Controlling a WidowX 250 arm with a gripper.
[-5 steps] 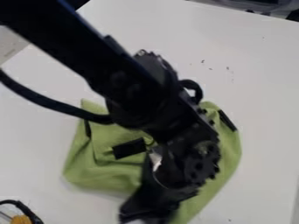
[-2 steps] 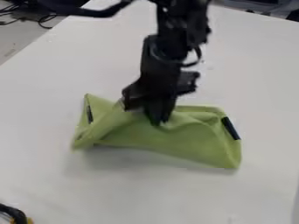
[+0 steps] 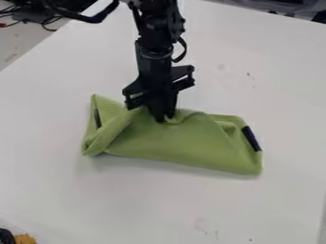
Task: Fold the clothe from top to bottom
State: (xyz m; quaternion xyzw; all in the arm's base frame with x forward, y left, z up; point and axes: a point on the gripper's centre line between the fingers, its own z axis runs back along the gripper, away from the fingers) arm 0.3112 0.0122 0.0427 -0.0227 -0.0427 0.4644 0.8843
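Cloth [image 3: 191, 143] in gripper [image 3: 164, 119], cables [image 3: 24, 19] top L, poss. sponge [image 3: 25, 239] btm L

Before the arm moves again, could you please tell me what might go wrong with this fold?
The cloth bunches at the tool, so it may snag and reopen the fold as the tool leaves. At the view's left, one end overlaps diagonally, which could leave the fold crooked.

The cloth [image 3: 185, 147] is looking matt and slightly rough, the desk [image 3: 159, 205] is showing a smooth, faintly glossy top, the arm [image 3: 154, 64] is resembling matt plastic
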